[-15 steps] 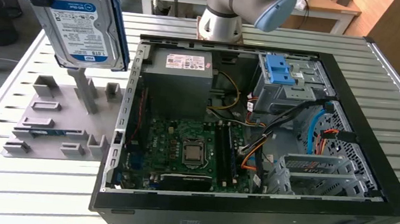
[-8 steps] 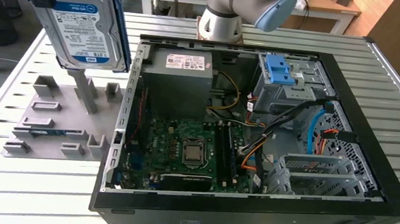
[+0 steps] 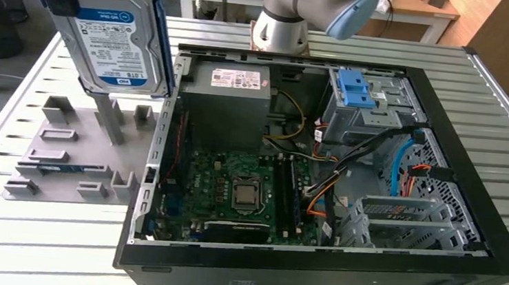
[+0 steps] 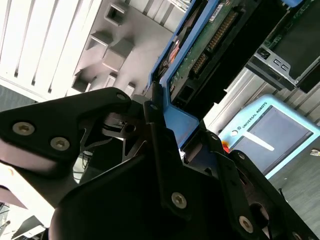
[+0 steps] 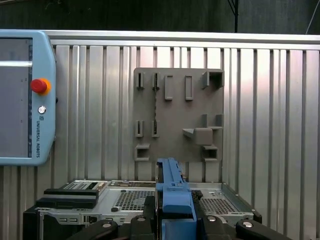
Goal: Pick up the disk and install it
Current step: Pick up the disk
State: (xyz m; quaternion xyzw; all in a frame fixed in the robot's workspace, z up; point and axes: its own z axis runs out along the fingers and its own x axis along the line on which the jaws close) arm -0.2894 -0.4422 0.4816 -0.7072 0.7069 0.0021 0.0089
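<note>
The pincer (image 4: 175, 122) is clamped on the blue frame of the disk (image 3: 116, 40), holding it upright in the air. The disk hangs above the grey holder plate (image 3: 68, 161) on the slatted bench (image 3: 5, 245), just beside the open computer case (image 3: 470, 203), at the exterior view's left. Its white-and-blue printed label faces the exterior camera. Inside the case, the grey power supply (image 3: 231, 95) carries a white sticker.

One disk (image 3: 117, 34), one computer case (image 3: 317, 276), one fixture (image 3: 59, 167)
</note>
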